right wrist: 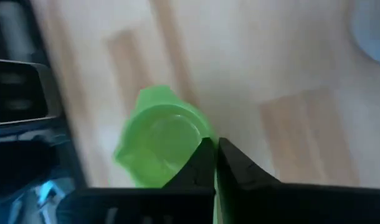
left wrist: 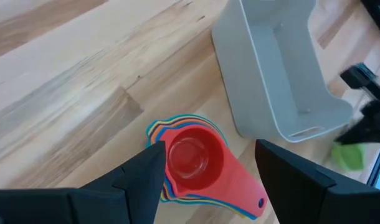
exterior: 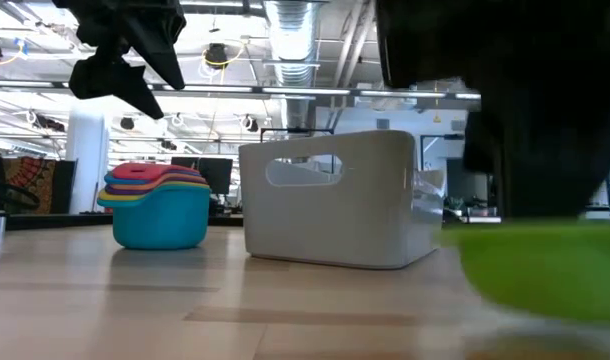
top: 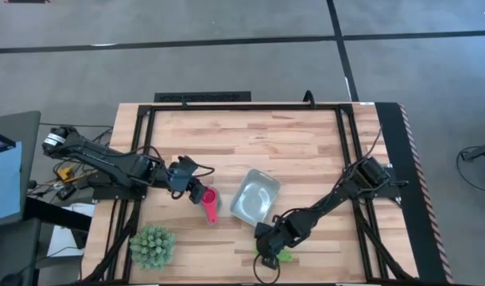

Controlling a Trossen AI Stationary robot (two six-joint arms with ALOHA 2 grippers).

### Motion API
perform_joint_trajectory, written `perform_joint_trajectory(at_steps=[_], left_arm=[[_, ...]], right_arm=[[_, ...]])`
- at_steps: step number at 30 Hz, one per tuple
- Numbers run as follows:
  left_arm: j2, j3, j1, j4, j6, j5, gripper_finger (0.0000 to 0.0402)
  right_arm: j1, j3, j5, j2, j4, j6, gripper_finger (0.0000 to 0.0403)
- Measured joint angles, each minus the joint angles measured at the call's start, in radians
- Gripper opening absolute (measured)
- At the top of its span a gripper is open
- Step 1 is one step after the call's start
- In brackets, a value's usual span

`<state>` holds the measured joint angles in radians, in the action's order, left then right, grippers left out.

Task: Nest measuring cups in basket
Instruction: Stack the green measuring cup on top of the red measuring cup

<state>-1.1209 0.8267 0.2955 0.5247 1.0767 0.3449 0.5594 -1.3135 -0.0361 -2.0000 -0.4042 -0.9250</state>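
The desk (top: 306, 143) is pale butcher-block wood with visible grain and short staves, framed by black rails. Near its middle sits the basket (top: 254, 197), a smooth pale grey plastic tray with rounded corners, turned at an angle; in the low view its wall shows an oval handle cutout.

At about 9 o'clock from the basket, just beside it but apart, stands a nested stack of measuring cups (left wrist: 190, 158): glossy round plastic bowls with flat handles, the pink one on top, yellow, orange and purple rims showing beneath and the teal one at the bottom in the low view. The left tool (left wrist: 205, 168) hovers over this stack with its two dark fingers spread wide on either side, touching nothing.

At about 5 o'clock from the basket, near the desk's front edge, lies the green cup (right wrist: 162, 143), translucent and round-bowled. The right tool (right wrist: 216, 155) is closed on its rim, fingertips pinched together.

A spiky green plant ball (top: 153, 246) rests at the front left corner, well apart from the cups.
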Motion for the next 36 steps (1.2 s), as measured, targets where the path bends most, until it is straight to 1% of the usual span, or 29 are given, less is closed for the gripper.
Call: perform_joint_trajectory(at_steps=[4,6,8,10,13,14,17,19,20,23,26,31,36], left_arm=[[0.001,0.000,0.000,0.000,0.006,-0.015,0.0235],[0.001,0.000,0.000,0.001,0.010,-0.020,0.0234],[0.002,0.000,0.002,0.001,0.012,-0.026,0.0231],[0.007,0.000,0.006,0.001,0.015,-0.026,0.0228],[0.026,0.000,0.006,0.018,0.019,-0.026,0.0224],[0.034,0.000,0.006,0.020,0.020,-0.026,0.0223],[0.071,0.000,0.007,0.061,0.041,-0.018,0.0219],[0.096,0.000,0.008,0.076,0.052,0.002,0.0216],[0.115,0.000,0.010,0.098,0.054,0.011,0.0214],[0.159,0.002,0.013,0.109,0.060,0.055,0.0211],[0.201,0.002,0.018,0.132,0.065,0.103,0.0211],[0.237,0.001,0.019,0.166,0.072,0.141,0.0210],[0.244,0.000,0.019,0.190,0.082,0.151,0.0210]], right_arm=[[-0.007,-0.065,-0.020,0.015,-0.015,0.015,0.0025],[-0.019,-0.098,-0.020,0.037,-0.051,0.045,0.0022],[-0.043,-0.133,-0.016,0.047,-0.040,0.070,0.0012],[-0.070,-0.156,0.005,0.069,-0.072,0.095,0.0006],[-0.125,-0.189,0.056,0.079,-0.044,0.077,0.0012],[-0.145,-0.198,0.075,0.085,-0.054,0.060,0.0017],[-0.203,-0.222,0.136,0.085,-0.005,-0.016,0.0023],[-0.237,-0.230,0.183,0.085,0.006,-0.064,0.0020],[-0.254,-0.233,0.209,0.082,0.040,-0.093,0.0015],[-0.294,-0.234,0.308,0.081,0.106,-0.192,0.0006],[-0.323,-0.234,0.393,0.081,0.150,-0.252,0.0009],[-0.361,-0.234,0.416,0.080,0.182,-0.366,0.0012],[-0.356,-0.234,0.476,0.080,0.192,-0.454,0.0005]])
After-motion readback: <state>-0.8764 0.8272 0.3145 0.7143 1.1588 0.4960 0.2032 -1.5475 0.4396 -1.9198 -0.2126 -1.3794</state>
